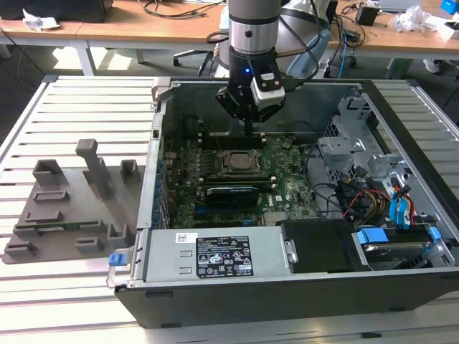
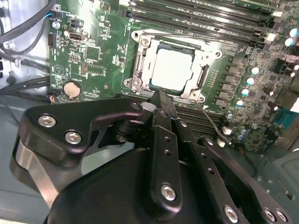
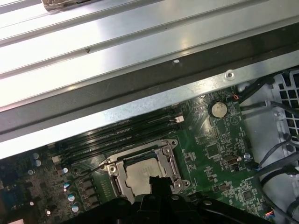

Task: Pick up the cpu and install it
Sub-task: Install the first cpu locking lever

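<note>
Slatted metal bench [image 1: 86, 100] under an opened computer case [image 1: 215, 301], wooden desks behind; one cpu [image 2: 174, 69], silvery square top, lying inside the open socket frame [image 2: 140, 70] on the green motherboard [image 2: 93, 51], level with the frame so far as the second wrist view shows, not held; seen also in the first wrist view [image 3: 140, 175]; one gripper [image 2: 161, 100], fingers pressed together into a single narrow black tip, pinching nothing, poised in the air above the socket, touching nothing; in the exterior view the same gripper [image 1: 248, 130] hangs over the board close above the socket. Judgement on the step in hand: seating appears to be the matter, so any press should fall flat and light on the middle of the metal top, never on the frame or the pins beneath, and the chip's corners should sit square in the recess before the frame is closed. Count: one arm; one chip; one socket; one coin cell [image 2: 72, 88]; one grey moulded fixture [image 1: 72, 208] on the bench, well apart from the case; one black expansion card [image 1: 229, 193] near the socket.
</note>
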You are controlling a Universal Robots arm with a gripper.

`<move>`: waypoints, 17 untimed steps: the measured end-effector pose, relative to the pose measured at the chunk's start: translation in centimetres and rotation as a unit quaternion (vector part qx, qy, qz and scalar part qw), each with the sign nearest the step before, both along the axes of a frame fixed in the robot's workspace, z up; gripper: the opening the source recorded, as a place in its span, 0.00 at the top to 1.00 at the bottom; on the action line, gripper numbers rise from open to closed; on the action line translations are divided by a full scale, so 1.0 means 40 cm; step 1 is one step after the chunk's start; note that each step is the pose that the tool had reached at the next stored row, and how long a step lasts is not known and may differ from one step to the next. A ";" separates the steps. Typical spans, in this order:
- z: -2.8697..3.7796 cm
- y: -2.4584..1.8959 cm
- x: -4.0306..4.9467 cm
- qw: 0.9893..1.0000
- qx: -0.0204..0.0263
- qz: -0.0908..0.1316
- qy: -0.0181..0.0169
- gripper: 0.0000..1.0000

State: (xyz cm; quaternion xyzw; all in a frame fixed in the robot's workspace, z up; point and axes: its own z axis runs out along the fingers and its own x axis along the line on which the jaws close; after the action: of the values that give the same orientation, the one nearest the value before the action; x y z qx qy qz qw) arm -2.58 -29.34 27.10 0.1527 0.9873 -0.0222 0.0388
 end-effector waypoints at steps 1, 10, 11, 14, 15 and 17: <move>0.001 0.000 0.000 1.000 0.000 0.008 0.000 0.89; 0.004 0.000 0.000 0.998 0.000 0.059 0.000 0.89; 0.004 0.000 0.000 0.998 0.000 0.066 0.000 0.89; 0.004 0.000 0.000 0.996 0.000 0.087 0.000 0.89; 0.004 0.000 0.000 0.996 0.000 0.092 0.000 0.89; 0.005 0.000 0.000 0.995 0.000 0.098 0.000 0.89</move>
State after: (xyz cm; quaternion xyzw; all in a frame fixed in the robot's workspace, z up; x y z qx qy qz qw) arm -2.59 -29.34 27.29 0.0550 0.9975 -0.0183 0.0407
